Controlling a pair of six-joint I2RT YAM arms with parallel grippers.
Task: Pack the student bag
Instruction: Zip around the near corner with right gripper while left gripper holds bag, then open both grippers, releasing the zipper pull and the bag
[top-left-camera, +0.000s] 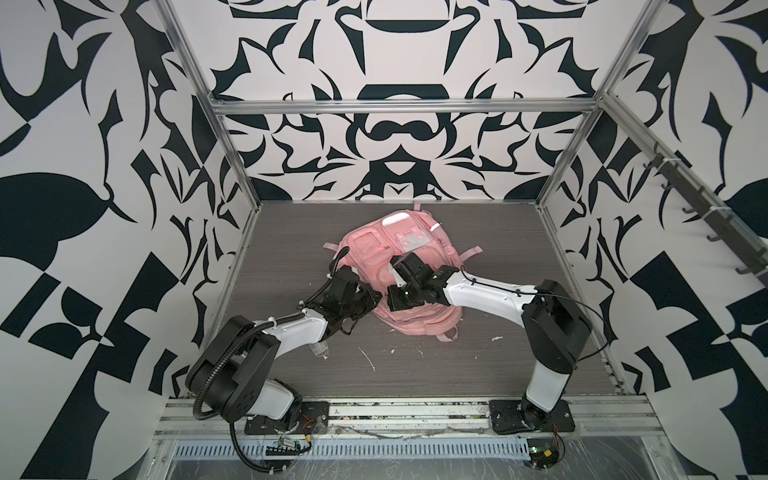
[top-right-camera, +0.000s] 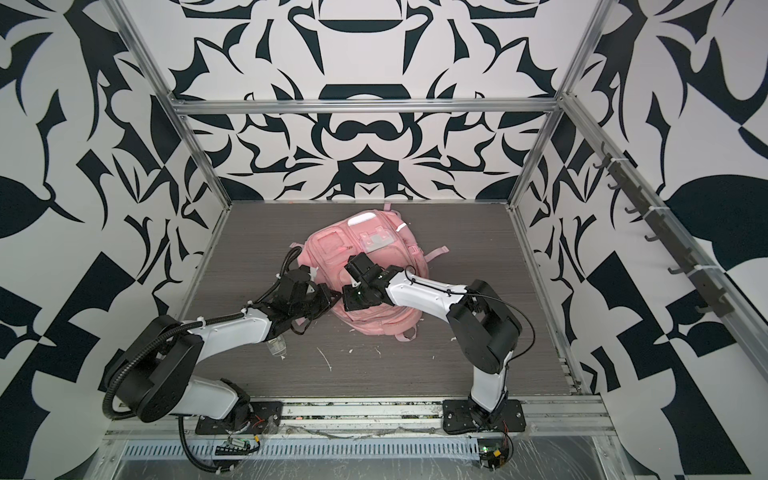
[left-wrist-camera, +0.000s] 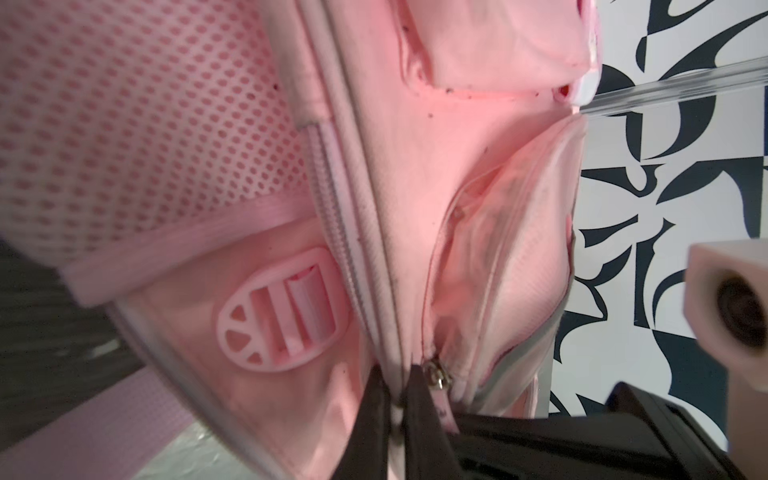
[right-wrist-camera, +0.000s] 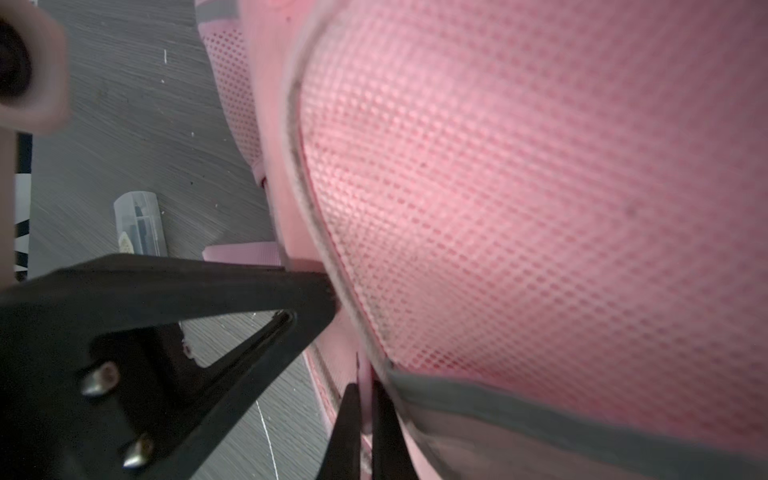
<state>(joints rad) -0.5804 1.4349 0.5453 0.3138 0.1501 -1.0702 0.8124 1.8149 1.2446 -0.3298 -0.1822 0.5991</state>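
Nearest us, a clear container (top-left-camera: 320, 351) lies on the table (top-left-camera: 478, 353) under the L arm (top-left-camera: 291, 328), not packed yet. Next, L gripper (left-wrist-camera: 399, 376) and R gripper (right-wrist-camera: 365, 384) are both pinched tight on the student bag (top-left-camera: 399, 257) edge mid-table, L by the zip pull (left-wrist-camera: 436, 374). We reckon it's early: opening in hand, packing left. Table's grey woodgrain, scuffed w/ white flecks. B/w patterned walls (top-left-camera: 395, 137) beyond.

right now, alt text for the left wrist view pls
The left gripper pinches the zip seam of a large soft pink fabric backpack between shut black fingers, beside a small metal zip pull. Pink mesh and an oval pink plastic buckle sit alongside.
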